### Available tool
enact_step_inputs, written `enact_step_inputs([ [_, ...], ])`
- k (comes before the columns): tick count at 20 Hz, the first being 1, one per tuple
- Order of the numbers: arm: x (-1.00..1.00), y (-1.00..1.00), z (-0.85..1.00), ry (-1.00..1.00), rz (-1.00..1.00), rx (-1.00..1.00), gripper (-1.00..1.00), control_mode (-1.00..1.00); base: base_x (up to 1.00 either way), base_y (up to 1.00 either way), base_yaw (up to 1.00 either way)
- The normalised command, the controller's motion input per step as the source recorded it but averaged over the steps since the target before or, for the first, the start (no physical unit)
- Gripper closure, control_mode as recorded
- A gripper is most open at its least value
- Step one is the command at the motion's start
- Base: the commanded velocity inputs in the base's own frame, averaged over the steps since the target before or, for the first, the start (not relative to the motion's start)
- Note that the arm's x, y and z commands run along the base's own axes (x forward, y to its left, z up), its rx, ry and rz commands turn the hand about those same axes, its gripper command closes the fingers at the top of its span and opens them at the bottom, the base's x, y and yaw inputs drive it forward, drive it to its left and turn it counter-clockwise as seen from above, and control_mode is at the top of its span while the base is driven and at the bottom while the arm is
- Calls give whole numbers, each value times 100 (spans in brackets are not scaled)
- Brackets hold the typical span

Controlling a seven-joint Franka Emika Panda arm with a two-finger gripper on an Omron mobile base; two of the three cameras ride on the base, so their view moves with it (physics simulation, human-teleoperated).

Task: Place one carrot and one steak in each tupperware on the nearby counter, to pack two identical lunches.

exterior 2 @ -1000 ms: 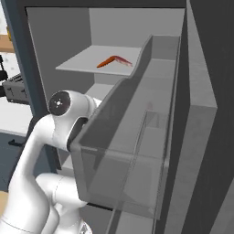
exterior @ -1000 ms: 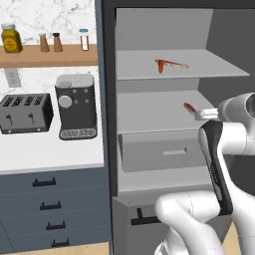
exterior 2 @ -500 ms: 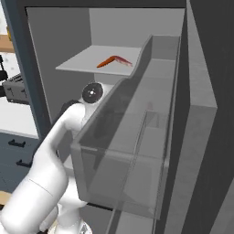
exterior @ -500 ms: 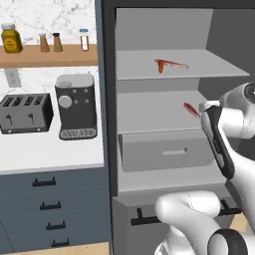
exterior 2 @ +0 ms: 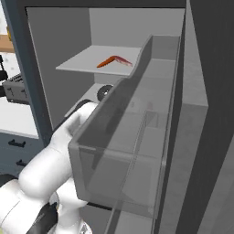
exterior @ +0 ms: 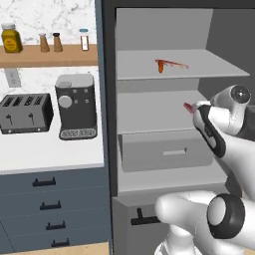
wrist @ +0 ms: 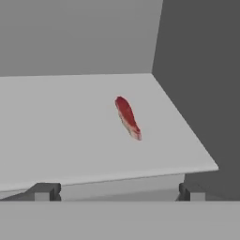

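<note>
Nearest to you, the two dark finger tips of the white arm's gripper [wrist: 117, 191] stand at the bottom of the hand view, spread as wide as they go and holding nothing — a posture suited, by my reading, to straddling a thin flat thing from the front. They sit just short of the front edge of the pale grey middle shelf [wrist: 61, 140], level with its lip, so that the fingers can slide in over the board rather than drop onto it.

Further in, the thin flat red-to-pink steak [wrist: 128, 117] lies on that shelf, well apart from the fingers, right of centre and near the dark side wall; its long axis runs roughly away from you, which favours a pinch across its narrow width. In the left base view its red end [exterior: 189, 106] shows just beside the arm's wrist.

Farthest, on the upper grey shelf [exterior: 209, 69], a short orange carrot [exterior: 160, 66] and a second reddish steak strip [exterior: 174, 63] lie together — touching or nearly so — awaiting a later reach.
</note>
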Motion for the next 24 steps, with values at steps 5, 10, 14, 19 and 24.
enact_step_inputs([
  [5, 51, -18, -9, 0, -3, -3, -100, -100, 0, 0, 0],
  [10, 26, -11, -16, 15, -6, -1, -100, -100, 0, 0, 0],
  [14, 31, -19, -31, 8, 0, 1, -100, -100, 0, 0, 0],
  [19, 37, -24, -24, 1, 0, 0, -100, -100, 0, 0, 0],
  [24, 28, -10, -36, 0, 1, 7, -100, -100, 0, 0, 0],
])
